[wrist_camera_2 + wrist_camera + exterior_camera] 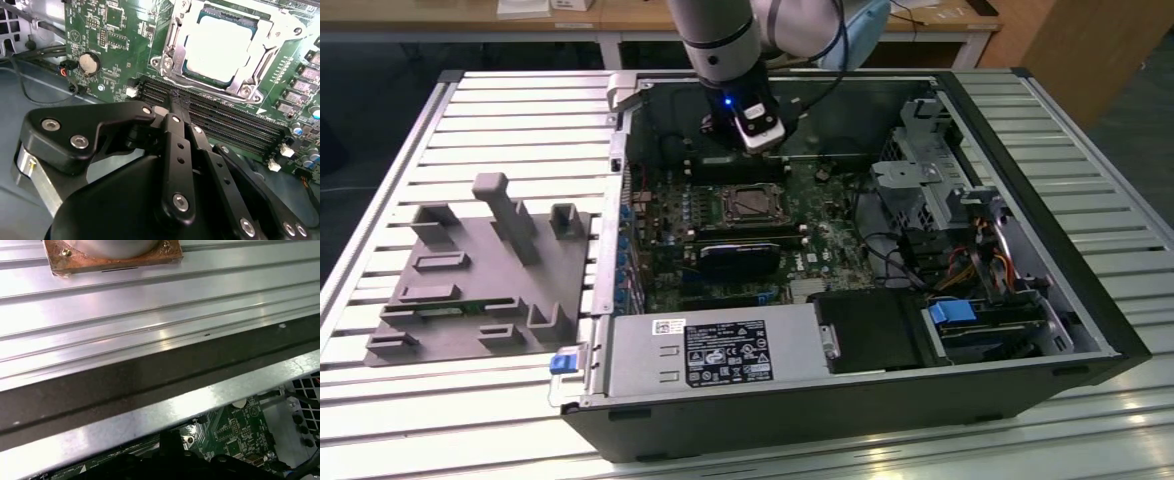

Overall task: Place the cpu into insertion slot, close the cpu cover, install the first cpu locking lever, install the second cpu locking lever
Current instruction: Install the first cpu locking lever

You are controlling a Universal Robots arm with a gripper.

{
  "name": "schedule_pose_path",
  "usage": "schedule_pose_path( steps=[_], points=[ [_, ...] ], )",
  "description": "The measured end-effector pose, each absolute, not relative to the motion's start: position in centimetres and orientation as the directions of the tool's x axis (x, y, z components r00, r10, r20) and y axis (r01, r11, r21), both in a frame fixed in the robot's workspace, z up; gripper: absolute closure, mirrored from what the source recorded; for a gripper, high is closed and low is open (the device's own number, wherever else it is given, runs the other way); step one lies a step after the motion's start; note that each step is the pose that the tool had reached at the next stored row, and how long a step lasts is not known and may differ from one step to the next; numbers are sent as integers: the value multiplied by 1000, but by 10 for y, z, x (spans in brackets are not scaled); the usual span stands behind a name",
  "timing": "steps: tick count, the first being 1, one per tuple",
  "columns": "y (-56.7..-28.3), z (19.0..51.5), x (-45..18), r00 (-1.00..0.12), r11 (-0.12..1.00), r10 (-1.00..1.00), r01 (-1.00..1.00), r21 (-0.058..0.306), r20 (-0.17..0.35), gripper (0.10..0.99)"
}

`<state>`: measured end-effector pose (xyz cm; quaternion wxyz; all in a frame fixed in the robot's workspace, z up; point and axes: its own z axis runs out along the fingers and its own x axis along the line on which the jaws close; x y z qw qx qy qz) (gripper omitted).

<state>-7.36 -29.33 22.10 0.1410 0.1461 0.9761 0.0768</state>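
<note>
cpu (217, 42) is sitting flat in the insertion slot (200, 14), its pale metal top showing through the window of the cpu cover (172, 37), which is lying down over it. A silvery rod, probably a locking lever (200, 82), is running along one edge of the cover; whether it is hooked I cannot tell. In the exterior view the socket is lying mid-board on the green motherboard (834, 255), with the grey power supply (707, 355) at 6 o'clock and the gripper (750, 135) hanging at 12 o'clock, just beyond the socket and above the board. In the second wrist view the gripper (173, 100) is showing its fingers drawn together with nothing between them, its tip hovering over the long memory slots (225, 120) beside the socket.

Judging from this, lever work is the step in hand. Doing it well is meaning pushing with the closed tip on the lever's free end only, keeping clear of the memory slots and the cover's window, and pressing steadily so the rod is sliding under its hook rather than springing off.
</note>
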Motion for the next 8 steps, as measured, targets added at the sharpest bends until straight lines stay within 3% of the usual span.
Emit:
schedule_pose_path(
  steps=[8],
  points=[
    [-293,220,-66,-932,948,305,277,158,-198,984]
  ],
)
